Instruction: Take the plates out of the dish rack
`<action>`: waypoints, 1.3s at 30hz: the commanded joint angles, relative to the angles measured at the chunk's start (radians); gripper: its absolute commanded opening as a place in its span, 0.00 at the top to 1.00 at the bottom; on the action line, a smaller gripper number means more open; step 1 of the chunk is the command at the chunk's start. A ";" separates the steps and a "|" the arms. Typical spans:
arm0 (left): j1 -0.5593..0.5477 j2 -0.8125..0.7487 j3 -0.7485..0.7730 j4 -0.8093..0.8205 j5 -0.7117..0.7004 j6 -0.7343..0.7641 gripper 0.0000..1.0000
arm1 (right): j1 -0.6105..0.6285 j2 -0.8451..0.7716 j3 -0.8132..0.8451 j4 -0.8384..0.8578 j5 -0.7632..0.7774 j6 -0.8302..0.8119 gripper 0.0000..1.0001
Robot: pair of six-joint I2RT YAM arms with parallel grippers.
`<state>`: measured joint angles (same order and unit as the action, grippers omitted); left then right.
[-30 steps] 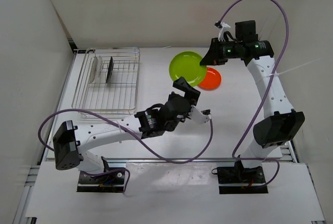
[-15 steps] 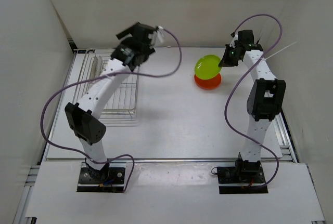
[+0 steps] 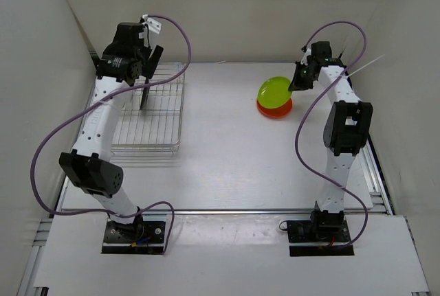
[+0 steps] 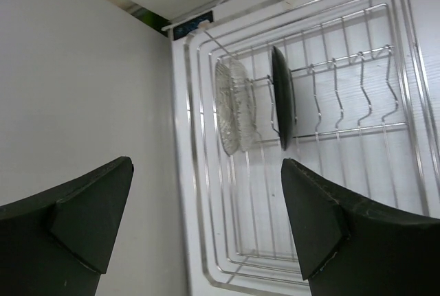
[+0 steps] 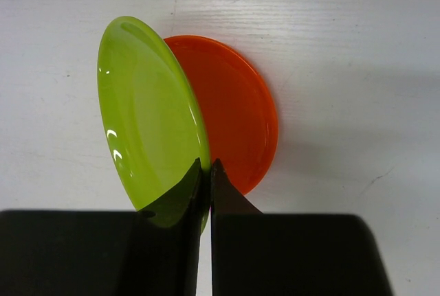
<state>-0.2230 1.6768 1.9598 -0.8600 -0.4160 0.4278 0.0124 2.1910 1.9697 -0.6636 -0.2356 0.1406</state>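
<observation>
The silver wire dish rack point(image 3: 161, 114) stands at the table's back left and fills the left wrist view point(image 4: 357, 193). In it stand on edge a clear textured plate point(image 4: 232, 106) and a black plate point(image 4: 282, 97), the black one also seen from above point(image 3: 145, 95). My left gripper point(image 3: 142, 62) hovers open and empty above the rack's far end. My right gripper point(image 3: 297, 78) is shut on the rim of the lime green plate point(image 3: 273, 90), holding it tilted over the orange plate point(image 3: 278, 108), which lies flat on the table. Both show in the right wrist view: green point(image 5: 148, 117), orange point(image 5: 237, 117).
A white wall point(image 4: 75, 104) stands close along the rack's left side. White walls also enclose the table at the back and right. The purple cables loop above both arms.
My left arm has swung from the table's middle to above the rack's far end. My right gripper carried the green plate right and lowered it over the orange plate.
</observation>
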 commanded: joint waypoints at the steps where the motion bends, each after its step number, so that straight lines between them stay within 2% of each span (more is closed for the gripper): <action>1: 0.011 -0.081 -0.076 0.007 0.131 -0.095 0.00 | -0.006 0.013 0.035 -0.011 0.016 -0.019 0.97; 3: 0.011 -0.117 -0.137 0.051 0.143 -0.095 0.00 | -0.006 0.023 0.035 -0.011 0.016 -0.019 0.96; 8: 0.011 -0.135 -0.159 0.052 0.152 -0.116 0.00 | -0.006 0.033 0.035 -0.020 0.028 -0.029 0.94; 12: 0.011 -0.164 -0.179 0.061 0.195 -0.153 0.00 | -0.006 0.033 0.026 -0.021 0.039 -0.029 0.86; 18: 0.011 -0.187 -0.246 0.084 0.224 -0.185 0.00 | -0.006 0.042 0.017 -0.021 0.050 -0.038 0.80; 22: 0.020 -0.196 -0.302 0.093 0.247 -0.204 0.00 | -0.006 0.042 0.017 -0.021 0.050 -0.047 0.70; 28: 0.031 -0.196 -0.370 0.115 0.301 -0.242 0.00 | -0.006 0.042 -0.002 -0.021 0.041 -0.056 0.67; 30: 0.031 -0.207 -0.392 0.125 0.315 -0.242 0.00 | -0.006 0.042 -0.002 -0.021 0.041 -0.056 0.60; 32: 0.031 -0.216 -0.412 0.125 0.324 -0.242 0.00 | -0.006 0.042 -0.002 -0.021 0.032 -0.056 0.58; 35: 0.031 -0.226 -0.423 0.125 0.324 -0.242 0.00 | -0.006 0.042 -0.002 -0.021 0.021 -0.056 0.50; 37: 0.031 -0.235 -0.432 0.125 0.324 -0.251 0.00 | -0.006 0.052 -0.002 -0.030 0.021 -0.056 0.50; 39: 0.031 -0.244 -0.441 0.134 0.324 -0.251 0.00 | -0.006 0.052 -0.002 -0.030 0.021 -0.065 0.45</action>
<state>-0.1978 1.5074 1.5299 -0.7540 -0.1143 0.1951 0.0124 2.2322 1.9671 -0.6945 -0.1974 0.0937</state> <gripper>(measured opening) 0.995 0.538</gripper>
